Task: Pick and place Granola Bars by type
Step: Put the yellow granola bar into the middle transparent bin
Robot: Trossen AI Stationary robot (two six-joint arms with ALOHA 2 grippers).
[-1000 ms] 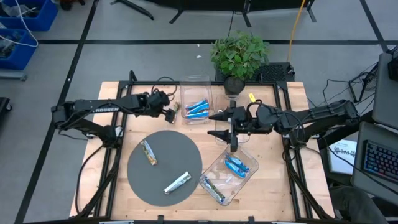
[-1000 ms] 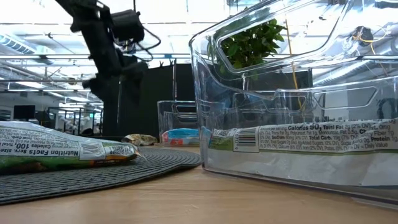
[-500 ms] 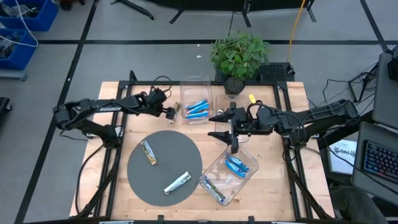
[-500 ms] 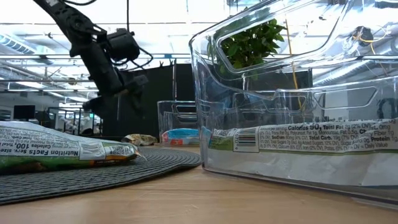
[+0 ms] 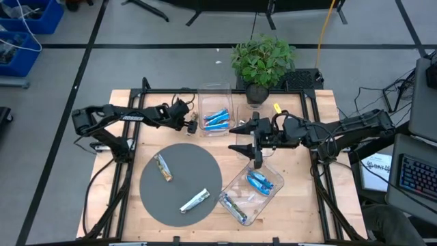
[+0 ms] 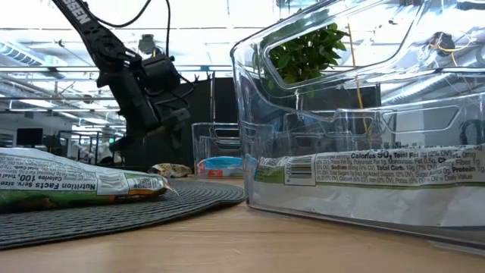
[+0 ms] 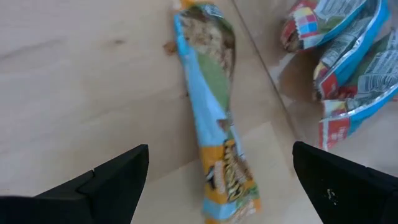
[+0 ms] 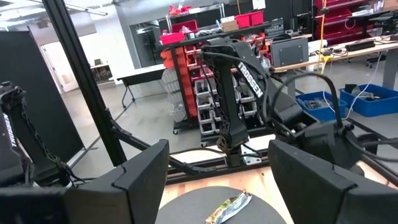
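My left claw (image 5: pixel 193 125) hangs spread wide over a bar (image 7: pixel 214 118) lying on the wood just beside the far bin (image 5: pixel 215 93), which holds blue bars (image 5: pixel 217 119). My right claw (image 5: pixel 243 138) hovers released, holding nothing, between that bin and the near bin (image 5: pixel 254 200) with blue bars (image 5: pixel 259 182) and another bar (image 5: pixel 234 208). Two bars (image 5: pixel 162 167) (image 5: pixel 194 200) lie on the mat (image 5: pixel 180 182)

Glossy foil bars (image 7: pixel 214 118) – clear plastic bin (image 5: pixel 256 189) – pale wooden table (image 5: pixel 123 219)
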